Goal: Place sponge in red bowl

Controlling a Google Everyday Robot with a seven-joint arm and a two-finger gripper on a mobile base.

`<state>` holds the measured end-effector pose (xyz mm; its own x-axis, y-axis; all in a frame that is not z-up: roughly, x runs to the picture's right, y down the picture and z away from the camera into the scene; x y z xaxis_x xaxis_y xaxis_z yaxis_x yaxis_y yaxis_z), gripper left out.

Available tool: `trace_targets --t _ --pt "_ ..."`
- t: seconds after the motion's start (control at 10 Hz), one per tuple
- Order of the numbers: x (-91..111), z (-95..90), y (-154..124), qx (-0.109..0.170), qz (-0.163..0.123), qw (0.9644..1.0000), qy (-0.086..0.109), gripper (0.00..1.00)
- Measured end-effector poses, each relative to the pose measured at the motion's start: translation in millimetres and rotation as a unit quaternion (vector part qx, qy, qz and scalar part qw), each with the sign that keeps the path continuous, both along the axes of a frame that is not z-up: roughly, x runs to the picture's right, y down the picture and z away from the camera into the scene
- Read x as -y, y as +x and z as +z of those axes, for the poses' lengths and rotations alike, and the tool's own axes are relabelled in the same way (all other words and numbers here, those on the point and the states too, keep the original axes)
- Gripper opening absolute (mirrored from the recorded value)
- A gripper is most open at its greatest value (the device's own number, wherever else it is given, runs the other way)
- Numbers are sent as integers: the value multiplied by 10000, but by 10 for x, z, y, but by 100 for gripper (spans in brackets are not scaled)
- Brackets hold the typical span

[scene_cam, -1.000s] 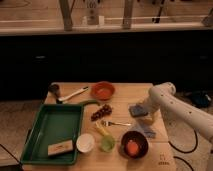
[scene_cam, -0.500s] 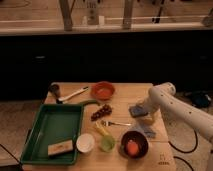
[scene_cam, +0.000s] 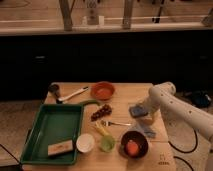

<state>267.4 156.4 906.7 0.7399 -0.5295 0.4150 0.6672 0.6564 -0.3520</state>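
The blue sponge [scene_cam: 137, 110] lies flat on the wooden table [scene_cam: 125, 95], right of the middle. The orange-red bowl [scene_cam: 103, 91] stands at the back middle of the table and looks empty. My white arm comes in from the right and bends down at the table's right side. My gripper [scene_cam: 146, 119] hangs just right of and in front of the sponge, close to the tabletop. I cannot tell whether it touches the sponge.
A green tray [scene_cam: 45, 125] at the front left holds a tan block [scene_cam: 60, 148]. A dark bowl with an orange ball [scene_cam: 134, 145], a green cup [scene_cam: 106, 144] and a white cup [scene_cam: 85, 143] stand at the front. A fork [scene_cam: 118, 123], grapes [scene_cam: 102, 111] and a brush [scene_cam: 67, 95] lie between.
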Motion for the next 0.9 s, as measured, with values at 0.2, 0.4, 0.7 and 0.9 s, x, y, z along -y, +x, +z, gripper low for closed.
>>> trace_targets --t 0.2,0.4,0.7,0.9 --pt "25 13 -72 163 -164 9997 -106 60" --pt "37 19 -71 174 -174 9996 -144 45" --pt "44 8 -71 173 -180 9995 -170 12" --pt "56 0 -79 180 -184 9995 -168 0"
